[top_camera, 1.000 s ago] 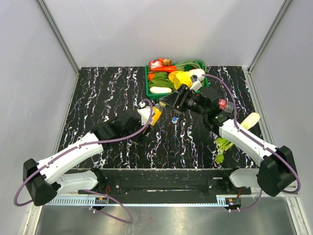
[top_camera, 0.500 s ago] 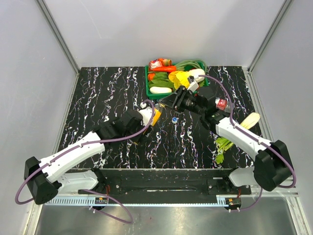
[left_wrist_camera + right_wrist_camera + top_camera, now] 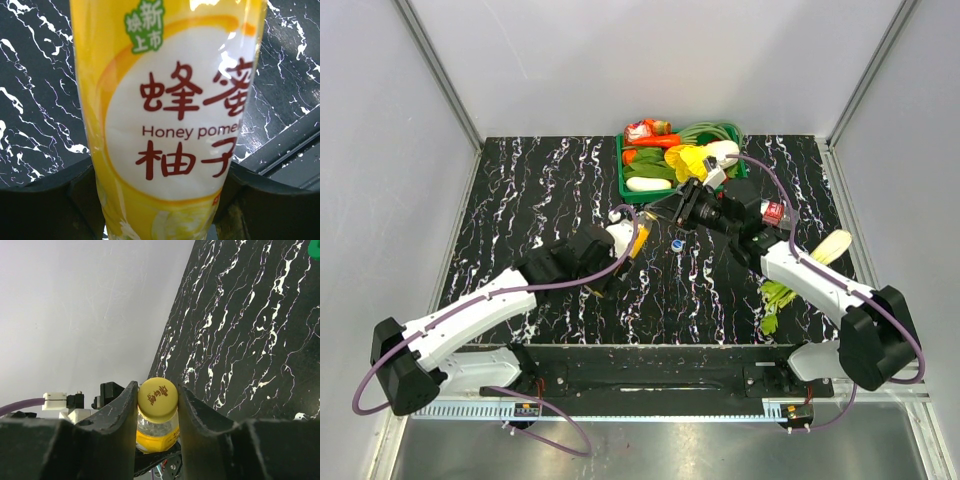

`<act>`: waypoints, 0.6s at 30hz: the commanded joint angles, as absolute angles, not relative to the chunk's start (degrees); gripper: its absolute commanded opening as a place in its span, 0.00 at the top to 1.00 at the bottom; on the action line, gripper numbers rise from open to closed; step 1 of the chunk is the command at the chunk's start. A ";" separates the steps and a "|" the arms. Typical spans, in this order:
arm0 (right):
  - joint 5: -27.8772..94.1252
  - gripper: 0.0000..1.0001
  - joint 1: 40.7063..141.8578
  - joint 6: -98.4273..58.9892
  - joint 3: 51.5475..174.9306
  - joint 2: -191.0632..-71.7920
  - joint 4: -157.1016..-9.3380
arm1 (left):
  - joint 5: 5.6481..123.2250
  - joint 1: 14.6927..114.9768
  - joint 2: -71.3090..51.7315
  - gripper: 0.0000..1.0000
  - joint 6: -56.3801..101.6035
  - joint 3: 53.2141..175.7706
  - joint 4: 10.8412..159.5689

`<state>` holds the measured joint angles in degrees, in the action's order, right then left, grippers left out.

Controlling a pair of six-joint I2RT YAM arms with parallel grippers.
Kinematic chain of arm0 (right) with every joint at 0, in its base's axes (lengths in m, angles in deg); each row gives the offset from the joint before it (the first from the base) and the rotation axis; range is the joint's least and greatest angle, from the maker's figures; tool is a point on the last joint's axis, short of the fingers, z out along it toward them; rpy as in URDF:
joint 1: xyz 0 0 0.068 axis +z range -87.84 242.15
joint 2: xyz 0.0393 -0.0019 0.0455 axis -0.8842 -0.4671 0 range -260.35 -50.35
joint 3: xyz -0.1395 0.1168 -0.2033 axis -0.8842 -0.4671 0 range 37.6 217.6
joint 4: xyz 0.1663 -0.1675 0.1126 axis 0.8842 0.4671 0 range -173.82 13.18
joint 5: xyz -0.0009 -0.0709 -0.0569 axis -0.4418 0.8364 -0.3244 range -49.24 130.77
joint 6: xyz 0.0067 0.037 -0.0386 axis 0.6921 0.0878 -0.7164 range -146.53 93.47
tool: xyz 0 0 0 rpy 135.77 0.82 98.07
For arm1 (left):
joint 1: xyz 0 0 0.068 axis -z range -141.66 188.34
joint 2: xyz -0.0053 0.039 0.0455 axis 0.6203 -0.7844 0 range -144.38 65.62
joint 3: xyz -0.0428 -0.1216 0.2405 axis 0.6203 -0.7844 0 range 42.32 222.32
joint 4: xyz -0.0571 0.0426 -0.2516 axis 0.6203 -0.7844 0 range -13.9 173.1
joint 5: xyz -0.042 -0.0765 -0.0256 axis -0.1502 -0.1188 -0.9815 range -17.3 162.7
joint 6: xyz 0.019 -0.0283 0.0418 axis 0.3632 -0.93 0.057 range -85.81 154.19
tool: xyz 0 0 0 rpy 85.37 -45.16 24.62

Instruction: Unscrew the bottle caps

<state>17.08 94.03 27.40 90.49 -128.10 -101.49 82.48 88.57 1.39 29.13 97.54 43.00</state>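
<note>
My left gripper (image 3: pixel 162 172) is shut on the honey pomelo bottle (image 3: pixel 170 115), whose yellow label fills the left wrist view. In the top view the bottle (image 3: pixel 639 240) is held tilted above the table's middle. My right gripper (image 3: pixel 157 390) is shut on the bottle's yellow cap (image 3: pixel 157 399), one finger on each side; the cap sits on the bottle neck (image 3: pixel 157 432). In the top view the right gripper (image 3: pixel 660 214) reaches in from the right. A loose blue cap (image 3: pixel 677 243) lies on the table. The red-label bottle (image 3: pixel 773 212) lies beside the right arm. I cannot make out the water bottle or a red cap.
A green tray (image 3: pixel 622 165) of vegetables stands at the back centre, just behind the right gripper. Celery (image 3: pixel 775 298) and a pale long vegetable (image 3: pixel 831 246) lie at the right, near the right arm. Grey walls close in the black marbled table (image 3: pixel 540 190).
The left gripper keeps its hold; the right has just closed on the cap. The right wrist has shifted slightly toward the back and left, and the left gripper with the bottle has barely moved.
</note>
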 commanded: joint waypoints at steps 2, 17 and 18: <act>13.87 1.00 94.23 23.04 88.41 -124.01 -107.19 | 76.23 89.05 4.62 0.63 29.18 98.40 46.62; -3.86 1.00 94.06 15.57 84.28 -116.80 -113.68 | 49.25 89.05 8.84 0.82 25.93 92.43 58.48; -5.45 1.00 94.06 15.57 84.01 -116.18 -114.74 | 47.58 88.96 9.10 0.83 25.76 91.90 59.27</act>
